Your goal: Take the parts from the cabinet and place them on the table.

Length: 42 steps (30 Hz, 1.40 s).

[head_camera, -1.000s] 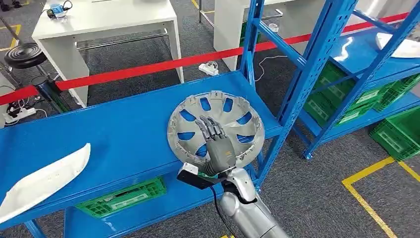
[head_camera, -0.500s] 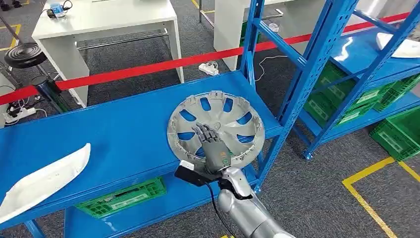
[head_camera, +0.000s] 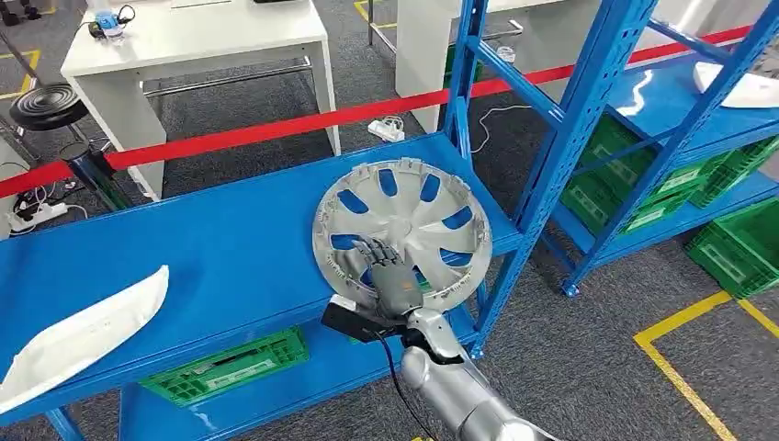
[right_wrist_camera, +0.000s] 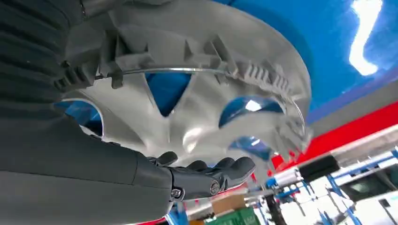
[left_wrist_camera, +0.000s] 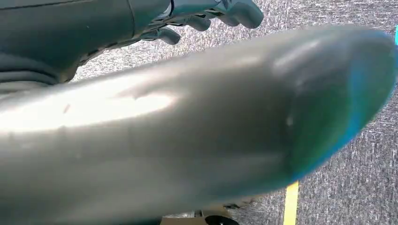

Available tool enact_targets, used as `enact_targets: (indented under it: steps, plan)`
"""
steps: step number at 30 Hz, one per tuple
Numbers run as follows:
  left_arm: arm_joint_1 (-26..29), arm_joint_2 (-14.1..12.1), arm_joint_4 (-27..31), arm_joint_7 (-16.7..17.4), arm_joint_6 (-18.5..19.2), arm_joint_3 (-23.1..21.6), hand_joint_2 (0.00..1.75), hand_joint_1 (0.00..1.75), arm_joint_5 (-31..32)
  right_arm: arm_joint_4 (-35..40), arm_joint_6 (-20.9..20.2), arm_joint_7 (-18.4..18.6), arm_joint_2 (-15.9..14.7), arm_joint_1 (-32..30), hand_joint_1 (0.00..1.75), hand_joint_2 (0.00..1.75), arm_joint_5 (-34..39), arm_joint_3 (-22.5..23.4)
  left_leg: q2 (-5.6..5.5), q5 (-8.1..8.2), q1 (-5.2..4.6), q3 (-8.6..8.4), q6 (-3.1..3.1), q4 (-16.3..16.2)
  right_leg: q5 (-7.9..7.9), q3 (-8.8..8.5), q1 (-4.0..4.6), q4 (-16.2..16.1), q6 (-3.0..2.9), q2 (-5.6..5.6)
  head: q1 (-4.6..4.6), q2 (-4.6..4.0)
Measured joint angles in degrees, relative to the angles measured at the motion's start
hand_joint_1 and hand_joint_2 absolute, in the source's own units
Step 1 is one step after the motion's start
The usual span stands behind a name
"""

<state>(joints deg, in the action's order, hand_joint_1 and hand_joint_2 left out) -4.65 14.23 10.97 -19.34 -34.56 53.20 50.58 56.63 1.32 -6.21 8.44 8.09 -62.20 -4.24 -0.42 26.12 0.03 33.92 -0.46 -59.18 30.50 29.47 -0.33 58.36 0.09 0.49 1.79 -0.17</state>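
While the grey hubcap (head_camera: 402,233) lies at centre frame on the blue shelf (head_camera: 211,248), its near edge tilted up, the right robot hand (head_camera: 390,276) rests open near that edge with fingers extended; the left robot hand (left_wrist_camera: 206,14) hangs above carpet, fingers curled in, holding nothing

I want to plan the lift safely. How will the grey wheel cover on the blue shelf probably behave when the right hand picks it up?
The wheel cover is probably light for its size: thin plastic with large openings. It likely flexes slightly, and its small rim clips may be fragile. The right hand rests near one edge, so the wide disc may tilt.
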Motion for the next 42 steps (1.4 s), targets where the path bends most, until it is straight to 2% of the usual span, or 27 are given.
enact_targets:
  steps: [6,7,8,9,10,42]
  plan:
    - [0.00,0.00,0.00,0.04,0.00,0.00,0.00,0.00,0.00,-0.26,-1.16,1.95,0.00,-0.02,0.00,1.75,-0.04,-0.50,0.00,0.00,-0.01,-0.03,0.00,0.00,-0.01,-0.03,-0.01,0.00,0.01,0.00,0.00,0.02]
    - [0.00,0.00,0.00,0.00,0.00,0.00,0.00,0.00,0.00,-0.26,-1.14,2.32,-0.02,-0.03,0.33,1.75,-0.11,-0.68,0.00,0.00,-0.01,-0.03,0.00,0.00,-0.01,-0.03,-0.01,0.00,0.01,0.01,0.00,0.02]
    - [0.00,0.00,0.00,-0.07,0.00,0.00,0.00,0.00,0.00,-0.20,-1.14,2.54,-0.02,-0.04,1.10,1.75,-0.11,-0.83,0.00,0.00,-0.01,-0.03,0.00,0.00,-0.01,-0.02,-0.01,0.00,0.01,0.01,0.00,0.02]
    - [0.00,0.00,0.00,-0.11,-0.02,0.00,0.00,0.00,0.00,-0.15,-1.14,2.71,-0.02,-0.05,1.10,1.75,-0.11,-1.03,0.00,0.00,-0.01,-0.04,0.00,0.00,-0.01,-0.03,-0.01,0.00,0.01,0.01,0.00,0.02]
    - [0.00,0.00,0.00,-0.15,-0.06,0.00,0.00,0.00,0.00,-0.13,-1.12,3.00,-0.04,-0.05,1.75,1.75,-0.11,-1.09,0.00,0.00,0.00,-0.04,0.00,0.00,-0.01,-0.03,-0.01,0.00,0.01,0.01,0.00,0.00]
    - [-0.06,0.04,0.00,-0.81,-1.60,0.00,0.00,0.00,-0.48,4.31,-0.13,3.48,-0.83,-0.79,1.75,1.75,-0.72,-2.43,-0.02,0.04,0.00,0.00,-0.05,0.00,0.03,0.01,0.00,0.00,-0.04,0.01,0.00,0.00]
